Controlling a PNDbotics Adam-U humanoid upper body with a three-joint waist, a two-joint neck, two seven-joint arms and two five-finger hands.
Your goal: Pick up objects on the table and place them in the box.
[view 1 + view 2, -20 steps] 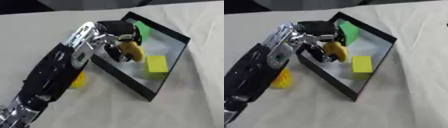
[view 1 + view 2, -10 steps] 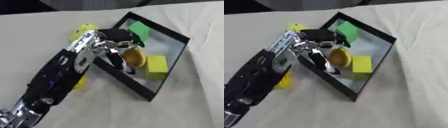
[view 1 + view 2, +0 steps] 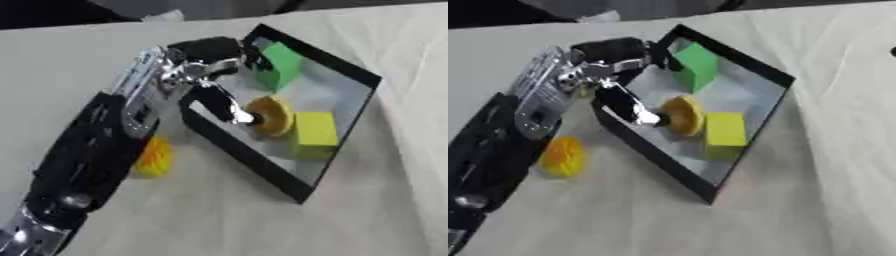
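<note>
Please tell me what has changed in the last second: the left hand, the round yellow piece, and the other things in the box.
The left hand carried the round yellow piece over the box, lowered it and let it go. It now lies beside the yellow block, with the fingers open next to it. The green block, the yellow block and the yellow object on the table stayed where they were.

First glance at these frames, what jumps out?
The black left arm comes up from the lower left, its left hand over the near-left wall of the black box. Inside sit a green block, a round yellow piece with a brown top and a yellow block. An orange-yellow object lies on the cloth beside the arm.
</note>
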